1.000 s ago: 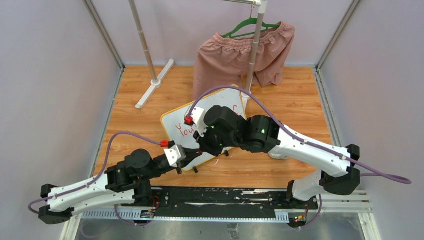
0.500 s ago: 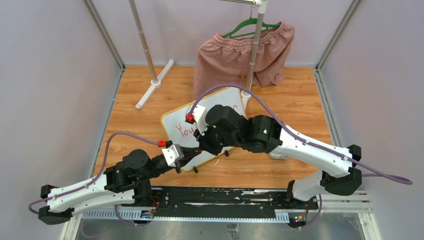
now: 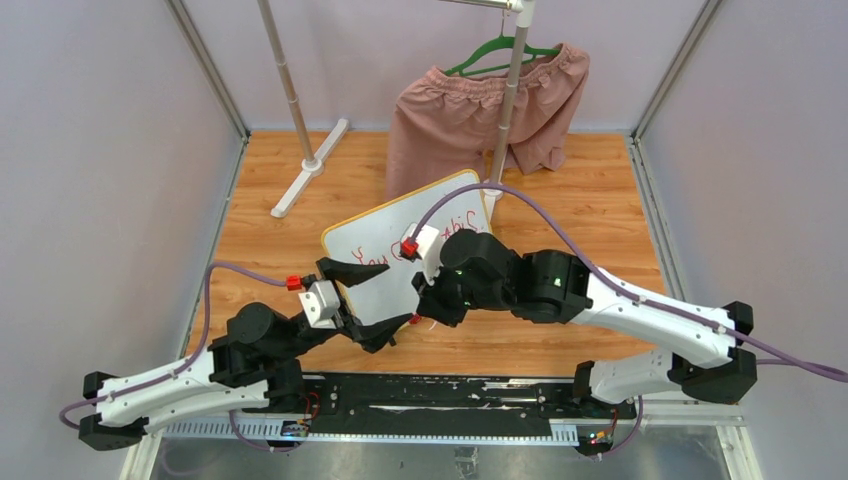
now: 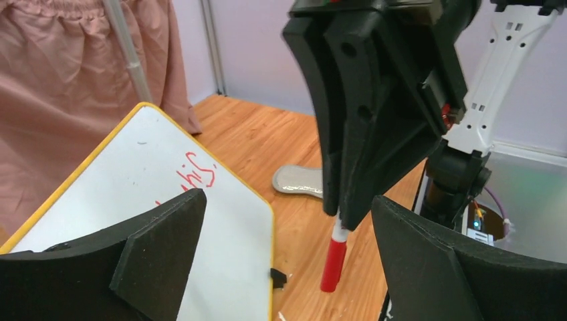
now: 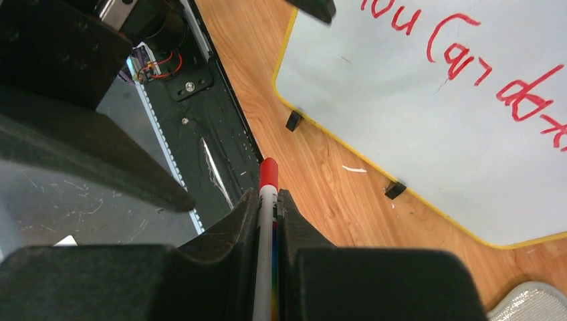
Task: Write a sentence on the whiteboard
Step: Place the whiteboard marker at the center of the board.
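So here's what we're looking at: the white rectangular whiteboard with the thin yellow-orange frame [image 3: 385, 232] lies turned at an angle in the middle of the wooden tabletop [image 3: 600, 190]. Its far corner sits near the base of the grey clothes rack pole [image 3: 505, 110], where the pink shorts [image 3: 470, 110] hang on a green hanger. The red handwritten sentence [image 5: 461, 47] runs across the board, though from above we only read "You" and bits of the rest, since the right arm covers the middle. The left gripper [image 3: 387, 296] has its jaws spread wide with nothing between them, over the board's near-left corner. The right gripper [image 3: 435, 300] is clamped on a white marker with a red cap [image 5: 269, 172], which points down over bare wood just off the board's near edge. We can't tell whether it touches the wood.
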Controlling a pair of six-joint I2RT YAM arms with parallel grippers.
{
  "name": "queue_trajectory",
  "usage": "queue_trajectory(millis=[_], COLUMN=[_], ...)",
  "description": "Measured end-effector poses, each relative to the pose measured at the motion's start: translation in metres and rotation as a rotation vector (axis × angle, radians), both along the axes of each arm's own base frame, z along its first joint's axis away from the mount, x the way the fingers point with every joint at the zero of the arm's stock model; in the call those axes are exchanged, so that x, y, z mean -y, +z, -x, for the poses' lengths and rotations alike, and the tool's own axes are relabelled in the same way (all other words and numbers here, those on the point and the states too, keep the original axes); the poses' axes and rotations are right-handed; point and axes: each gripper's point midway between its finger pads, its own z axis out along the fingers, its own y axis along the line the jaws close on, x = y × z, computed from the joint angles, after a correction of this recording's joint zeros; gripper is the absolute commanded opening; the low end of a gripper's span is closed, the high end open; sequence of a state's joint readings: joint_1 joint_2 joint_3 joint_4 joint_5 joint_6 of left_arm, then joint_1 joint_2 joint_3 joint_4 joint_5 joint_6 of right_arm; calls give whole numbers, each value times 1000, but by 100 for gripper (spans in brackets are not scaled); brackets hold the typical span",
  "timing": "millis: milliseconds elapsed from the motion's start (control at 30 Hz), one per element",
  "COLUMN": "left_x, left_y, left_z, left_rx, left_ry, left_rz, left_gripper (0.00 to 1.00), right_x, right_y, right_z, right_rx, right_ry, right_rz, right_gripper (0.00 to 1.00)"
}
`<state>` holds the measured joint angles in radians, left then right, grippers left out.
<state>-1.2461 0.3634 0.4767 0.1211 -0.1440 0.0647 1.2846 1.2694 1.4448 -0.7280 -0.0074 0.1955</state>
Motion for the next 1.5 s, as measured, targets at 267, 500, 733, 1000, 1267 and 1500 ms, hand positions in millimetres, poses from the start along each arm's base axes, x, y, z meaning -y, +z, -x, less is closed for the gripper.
queue_trajectory(millis=[267,500,733,1000,1267,1500], left_x=[-23,-64,-105,-132,-134,-138], left_y=[-9,-9,21,27,5,-4], left_z=[-15,-38,-46,-46,-47,-48], left_rx=[-84,-212,-310,-379,-426,-442], left_ry=[122,339,469,533,569,590], left_rz=[51,93,210,287,227,206], left_gripper=[100,100,100,100,100,100], right_x=[29,60,91,94,102,110], right_y=[-10,-78,-141,-165,-208,-222], right_z=[-3,-33,-54,-56,-49,-51], right_rx=[2,-172,-387,-509,-580,-591], right_ry=[-98,-331,-582,-667,-729,-770], right_rz=[-91,-171,-270,-286,-194,-165], right_gripper=[0,0,0,0,1,30])
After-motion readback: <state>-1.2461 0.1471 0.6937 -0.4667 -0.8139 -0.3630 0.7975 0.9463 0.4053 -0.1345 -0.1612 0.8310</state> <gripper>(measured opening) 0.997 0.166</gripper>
